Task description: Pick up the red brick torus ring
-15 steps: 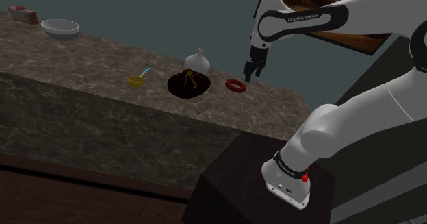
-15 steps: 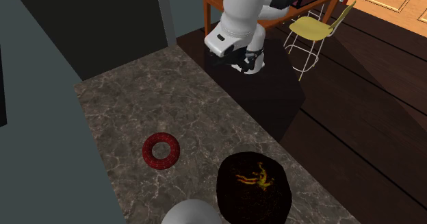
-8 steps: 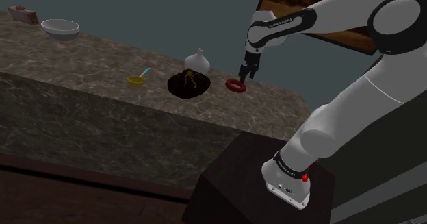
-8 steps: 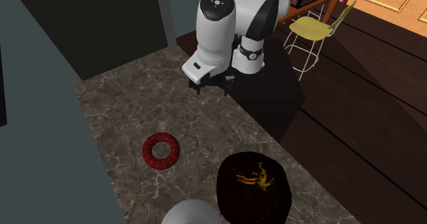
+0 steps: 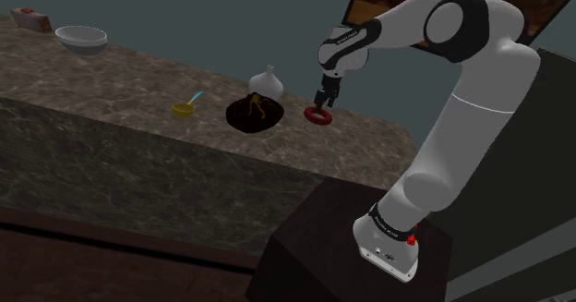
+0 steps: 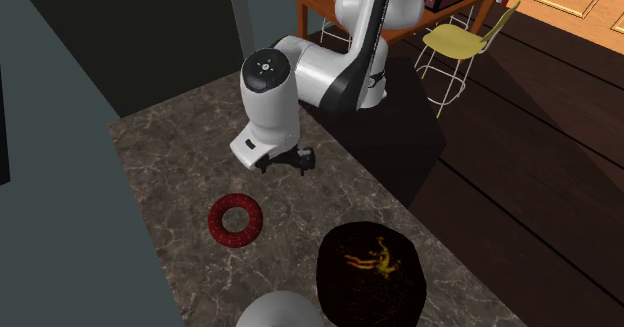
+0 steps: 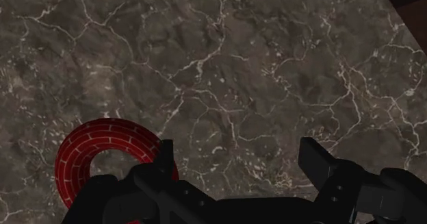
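A red ring with a brick pattern [image 5: 318, 115] lies flat on the dark marble counter [image 5: 111, 78], close to the wall. In the second exterior view the ring [image 6: 233, 220] sits a short way beyond my gripper [image 6: 283, 163], which hovers above the counter. From the shoulder view my gripper [image 5: 324, 103] hangs just over the ring's far side. The wrist view has the fingers apart, and the gripper [image 7: 239, 159] is open with only bare marble between them. There the ring [image 7: 96, 144] lies outside one fingertip [image 7: 164, 157], partly hidden by the hand.
A dark plate with a yellow figure [image 5: 251, 114] and a white vase [image 5: 265, 80] stand beside the ring. Farther along are a small yellow bowl with a blue spoon [image 5: 185, 108] and a grey bowl [image 5: 81, 38]. The counter's end [image 6: 330, 145] lies near the stand [image 5: 351, 245].
The arm has swung out over the counter, and the gripper has moved toward the ring and dropped lower. The ring has not moved.
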### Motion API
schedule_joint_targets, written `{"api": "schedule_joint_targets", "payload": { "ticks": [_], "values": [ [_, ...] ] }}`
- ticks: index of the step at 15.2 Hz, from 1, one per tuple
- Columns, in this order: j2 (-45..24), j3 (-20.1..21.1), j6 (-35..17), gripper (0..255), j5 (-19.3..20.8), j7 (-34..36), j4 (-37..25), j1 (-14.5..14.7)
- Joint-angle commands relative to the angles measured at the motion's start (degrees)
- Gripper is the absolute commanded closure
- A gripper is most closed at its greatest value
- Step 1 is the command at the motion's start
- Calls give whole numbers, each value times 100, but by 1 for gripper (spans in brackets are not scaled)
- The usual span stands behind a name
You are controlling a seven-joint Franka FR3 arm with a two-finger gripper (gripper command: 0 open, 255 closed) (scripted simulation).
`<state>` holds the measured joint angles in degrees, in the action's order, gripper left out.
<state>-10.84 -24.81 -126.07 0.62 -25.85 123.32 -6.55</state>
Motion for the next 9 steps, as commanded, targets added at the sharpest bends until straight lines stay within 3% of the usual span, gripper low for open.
{"api": "schedule_joint_targets", "payload": {
  "ticks": [1,9],
  "values": [
    [-476,23,-111,0,-278,-286,-338,-143],
    [-2335,369,-109,0,-1121,-1071,-2131,-906]
  ]
}}
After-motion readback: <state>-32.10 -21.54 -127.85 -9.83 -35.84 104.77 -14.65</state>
